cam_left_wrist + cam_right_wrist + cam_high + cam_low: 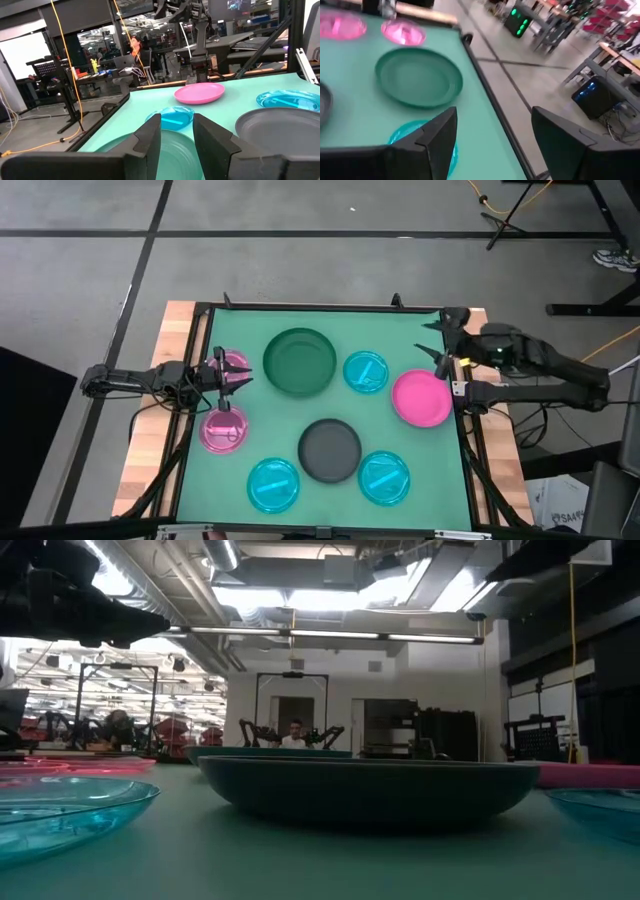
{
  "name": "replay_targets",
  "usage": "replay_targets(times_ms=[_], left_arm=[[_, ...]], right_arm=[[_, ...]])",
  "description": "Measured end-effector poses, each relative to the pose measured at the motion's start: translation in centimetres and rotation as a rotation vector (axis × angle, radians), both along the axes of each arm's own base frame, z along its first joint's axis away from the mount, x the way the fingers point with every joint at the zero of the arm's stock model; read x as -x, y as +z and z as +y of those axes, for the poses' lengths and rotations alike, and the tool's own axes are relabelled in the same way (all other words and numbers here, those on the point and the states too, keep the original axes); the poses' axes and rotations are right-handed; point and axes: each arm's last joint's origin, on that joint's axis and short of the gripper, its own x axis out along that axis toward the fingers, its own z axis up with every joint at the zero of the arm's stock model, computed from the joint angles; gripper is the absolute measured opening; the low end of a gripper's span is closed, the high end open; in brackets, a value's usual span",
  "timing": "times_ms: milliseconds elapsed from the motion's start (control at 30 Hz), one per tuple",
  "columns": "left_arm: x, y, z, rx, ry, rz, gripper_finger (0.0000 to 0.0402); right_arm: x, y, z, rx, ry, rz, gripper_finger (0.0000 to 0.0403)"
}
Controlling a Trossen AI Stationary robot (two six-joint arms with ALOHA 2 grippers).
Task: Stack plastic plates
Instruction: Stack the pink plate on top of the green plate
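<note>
Here your left gripper (236, 373), jaws parted and empty, sits over the pink plate (233, 363) just left of the dark green plate (299, 361); the right gripper (437, 340), also parted and empty, hangs well off to that plate's right.

Overhead strip lights (330, 635) blaze white in the low view; everything beneath is dim. Nearest cyan plate (70, 810) out of focus. Right wrist view motion-smeared. Table mat (250, 320) evenly lit, shadows faint.

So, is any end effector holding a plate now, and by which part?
No, nothing is held. The left end effector and the right end effector are both open and empty above the table edges.
</note>
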Motion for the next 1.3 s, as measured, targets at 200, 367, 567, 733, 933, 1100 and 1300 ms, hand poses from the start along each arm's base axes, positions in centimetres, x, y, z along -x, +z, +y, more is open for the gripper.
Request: replay_targets(times_ms=[200,367,567,733,933,1100,1300], left_arm=[[0.0,0.0,0.0,0.000,0.000,0.000,0.0107],[0.0,0.0,0.0,0.000,0.000,0.000,0.0107],[0.0,0.0,0.0,0.000,0.000,0.000,0.0107],[0.0,0.0,0.0,0.000,0.000,0.000,0.0107],[0.0,0.0,0.0,0.000,0.000,0.000,0.0107],[0.0,0.0,0.0,0.000,0.000,0.000,0.0107],[0.0,0.0,0.0,0.005,-0.001,-0.001,0.0107]], right_arm=[[-2.4,0.0,-0.4,-0.023,0.006,0.193,0.0248],[-3.7,-0.6,-0.5,-0.055,0.033,0.333,0.0248],[-5.2,-2.0,-0.6,-0.077,0.120,0.491,0.0248],[-5.4,-3.1,-2.1,-0.121,0.143,0.602,0.0248],[-5.5,-4.4,-5.1,-0.132,0.195,0.726,0.0248],[-6.2,-5.8,-7.3,-0.182,0.274,0.784,0.0248],[-7.1,-9.0,-9.1,-0.273,0.300,0.898,0.0248]])
